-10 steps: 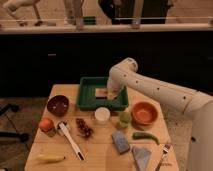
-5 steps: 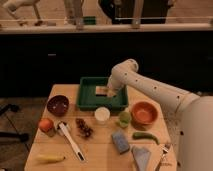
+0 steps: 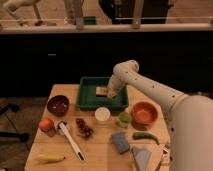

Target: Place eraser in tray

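The green tray (image 3: 89,102) sits at the back middle of the wooden table. The tan eraser (image 3: 101,91) lies on the tray's floor, near its centre. My gripper (image 3: 111,93) hangs over the tray at the end of the white arm, just right of the eraser and close to it. I cannot tell whether it touches the eraser.
A dark maroon bowl (image 3: 58,105) stands left of the tray and an orange bowl (image 3: 145,113) to its right. A white cup (image 3: 102,115), a green fruit (image 3: 123,118), a white-handled brush (image 3: 71,140), blue-grey pads (image 3: 120,142), a banana (image 3: 51,158) and a red fruit (image 3: 46,124) lie in front.
The gripper has moved a little sideways and down, close to the eraser, which stays on the tray floor.
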`<state>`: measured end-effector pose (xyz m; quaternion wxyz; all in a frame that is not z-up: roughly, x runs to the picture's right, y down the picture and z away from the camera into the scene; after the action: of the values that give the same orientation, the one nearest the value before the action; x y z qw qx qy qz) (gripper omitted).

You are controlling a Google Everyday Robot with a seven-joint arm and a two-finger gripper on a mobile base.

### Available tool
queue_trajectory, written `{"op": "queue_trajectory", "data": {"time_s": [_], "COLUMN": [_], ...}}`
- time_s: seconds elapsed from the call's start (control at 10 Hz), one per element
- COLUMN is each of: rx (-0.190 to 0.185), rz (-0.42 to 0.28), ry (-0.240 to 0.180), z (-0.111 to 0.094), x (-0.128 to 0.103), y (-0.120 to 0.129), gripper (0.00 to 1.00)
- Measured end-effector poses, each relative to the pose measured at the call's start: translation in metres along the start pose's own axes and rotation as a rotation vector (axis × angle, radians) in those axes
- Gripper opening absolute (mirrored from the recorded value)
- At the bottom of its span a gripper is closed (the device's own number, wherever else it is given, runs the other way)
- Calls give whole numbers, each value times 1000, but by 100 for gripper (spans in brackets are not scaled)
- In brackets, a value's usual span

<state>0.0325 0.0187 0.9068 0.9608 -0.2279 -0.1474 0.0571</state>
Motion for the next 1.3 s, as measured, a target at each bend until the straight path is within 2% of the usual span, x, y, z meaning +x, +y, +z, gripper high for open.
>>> {"op": "queue_trajectory", "data": {"time_s": [0.3, 0.5, 0.6, 1.1, 1.3], "rx": [-37, -43, -43, -43, -44], "rz": [9, 12, 12, 12, 12], "ry": [17, 21, 21, 22, 22], "z": [13, 15, 15, 15, 15], "x": [2, 4, 4, 4, 4], "y": [-3, -3, -3, -3, -2], "gripper": [17, 18, 23, 74, 80]}}
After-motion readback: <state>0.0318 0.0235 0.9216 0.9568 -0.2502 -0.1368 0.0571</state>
